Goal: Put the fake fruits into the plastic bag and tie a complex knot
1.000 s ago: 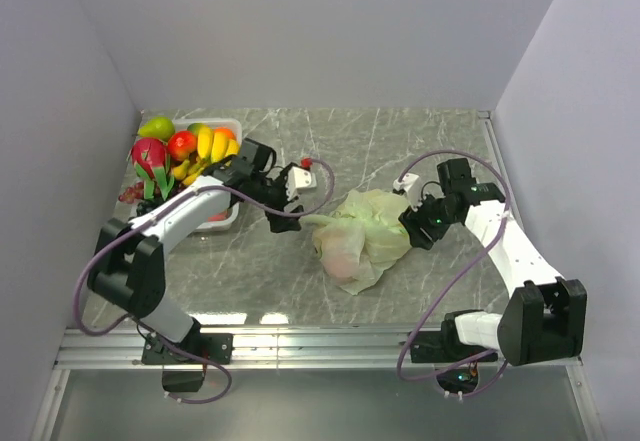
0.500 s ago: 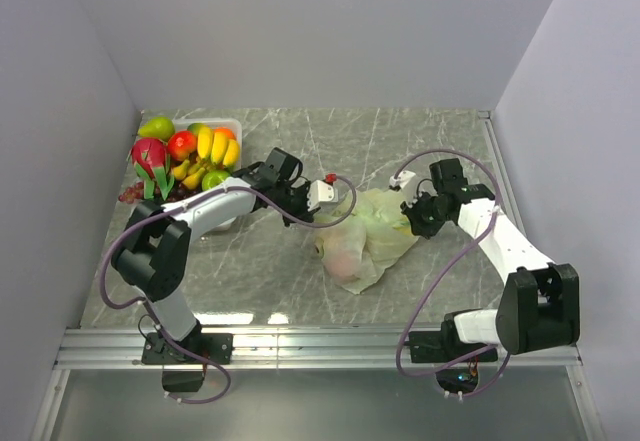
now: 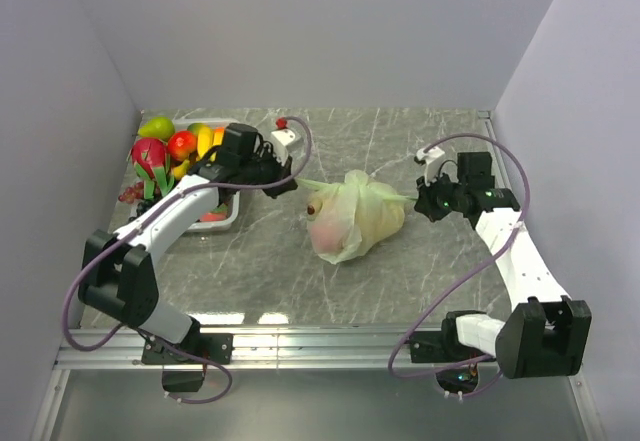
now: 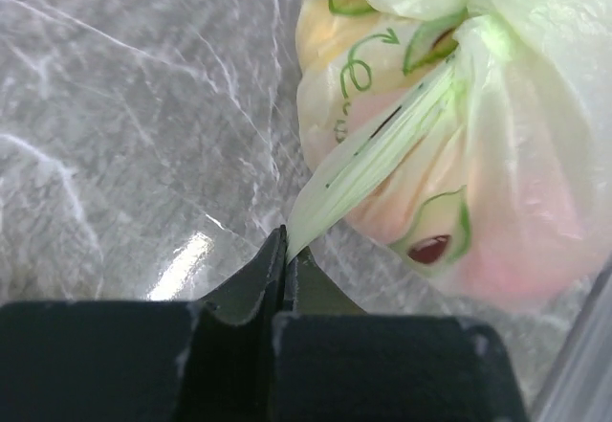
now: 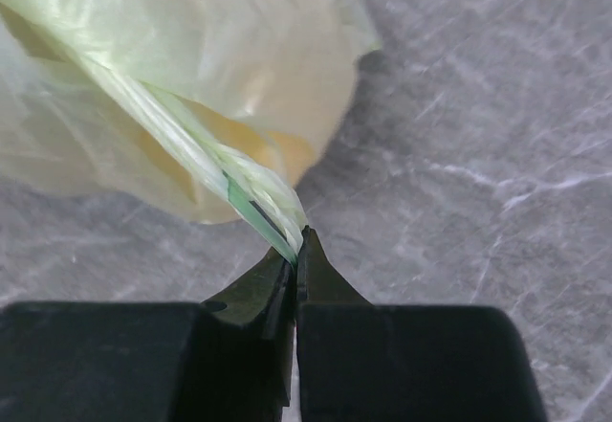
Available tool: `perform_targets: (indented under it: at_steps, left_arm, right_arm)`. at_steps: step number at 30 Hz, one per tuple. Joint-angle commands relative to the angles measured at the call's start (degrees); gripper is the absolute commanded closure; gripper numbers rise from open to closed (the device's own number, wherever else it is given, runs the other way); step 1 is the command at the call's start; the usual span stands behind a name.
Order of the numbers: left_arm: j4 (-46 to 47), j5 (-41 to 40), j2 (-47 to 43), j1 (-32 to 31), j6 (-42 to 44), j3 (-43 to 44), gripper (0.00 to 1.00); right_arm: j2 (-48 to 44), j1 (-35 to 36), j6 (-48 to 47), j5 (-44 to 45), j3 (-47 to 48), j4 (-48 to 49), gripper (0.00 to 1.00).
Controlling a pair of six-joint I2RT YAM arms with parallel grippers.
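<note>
At the far left, the clear tray (image 3: 230,223) held a heap of fake fruits (image 3: 180,147), with a dragonfruit, an apple and bananas among them, so by the look of it not everything was bagged. Just right of the tray, the left pincer (image 4: 287,261) was clamped on the left handle end (image 4: 373,144), which ran taut as a thin pale-green strip.

In the middle of the tabletop (image 3: 300,281), between the two arms, sat the plastic bag (image 3: 358,219). Its top was gathered into the knot (image 3: 355,187), and pinkish and yellowish shapes showed through the film. Further right, the right pincer (image 5: 298,250) was closed on the right handle end (image 5: 182,135), which was stretched the same way.

The film looked thin, soft and slick, and would probably tear or slip under a sharp tug. The load seemed light, so the bag could slide or lift. The sensible hold was on the two ends near their tips, pulled evenly in opposite directions.
</note>
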Motion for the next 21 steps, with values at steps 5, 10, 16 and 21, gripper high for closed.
perform_targets:
  at_steps: [5, 10, 16, 21]
  left_arm:
    - [-1.81, -12.36, -2.94, 10.7, -6.05, -3.38, 1.0]
    - [-0.05, -13.59, -0.48, 13.08, -3.78, -6.81, 1.0]
    - [0.13, -13.24, 1.19, 13.53, -1.75, -7.08, 1.0]
    - [-1.89, -10.52, 2.51, 13.09, -0.78, 1.24, 1.0]
  right_arm:
    - [-0.01, -12.12, -0.57, 13.01, -0.75, -0.23, 1.0]
    - [2.71, -17.66, -6.37, 15.65, -7.0, 5.82, 1.0]
    - [7.02, -23.29, -10.33, 16.45, -9.11, 8.83, 1.0]
    - [6.42, -22.24, -7.53, 10.82, 0.08, 0.94, 1.0]
